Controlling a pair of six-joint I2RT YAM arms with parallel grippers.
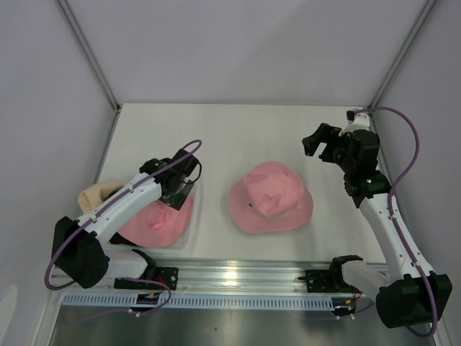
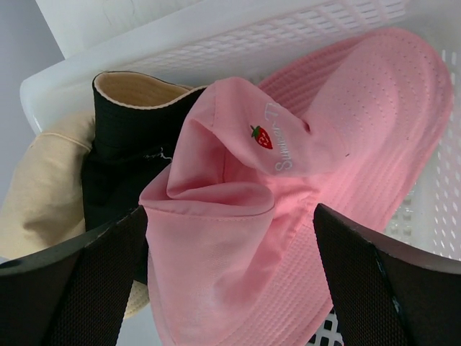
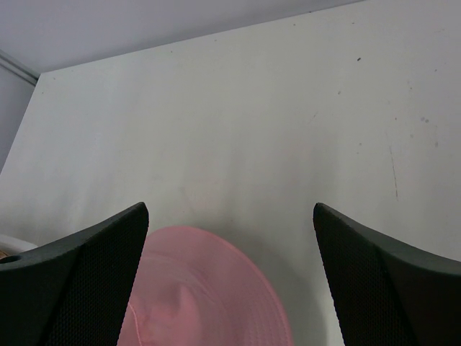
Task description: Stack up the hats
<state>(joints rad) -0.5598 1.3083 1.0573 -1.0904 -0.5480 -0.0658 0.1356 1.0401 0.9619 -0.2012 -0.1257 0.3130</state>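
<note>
Hats lie in two spots right now. The middle pink hat [image 1: 270, 198] sits by itself on the white table [image 1: 216, 130], flat on its brim with its top up. Three more are bunched in the tray [image 2: 216, 43] on the left side. The tray pink hat [image 2: 288, 180] has a tiny strawberry on it and is all crumpled. The black hat [image 2: 122, 151] is tucked beside it and partly under it. The beige hat [image 2: 39, 187] hangs over the tray's edge. The left gripper [image 1: 178, 193] is right over the tray pink hat, with its two fingers spread wide on each side, and it is not pinching anything. The right gripper [image 1: 320, 149] is up in the air at the far right, well away from the middle pink hat. Its fingers are spread wide too, with nothing in them. I think the job has only just begun: one hat is laid out like the bottom of a pile, and three more have to come out of the tray and go on top. The table is smooth with a few small dark specks. Plain pale walls stand close around it, with thin metal posts [image 1: 90, 54] in the far corners and a silver rail [image 1: 238, 272] along the near edge.
</note>
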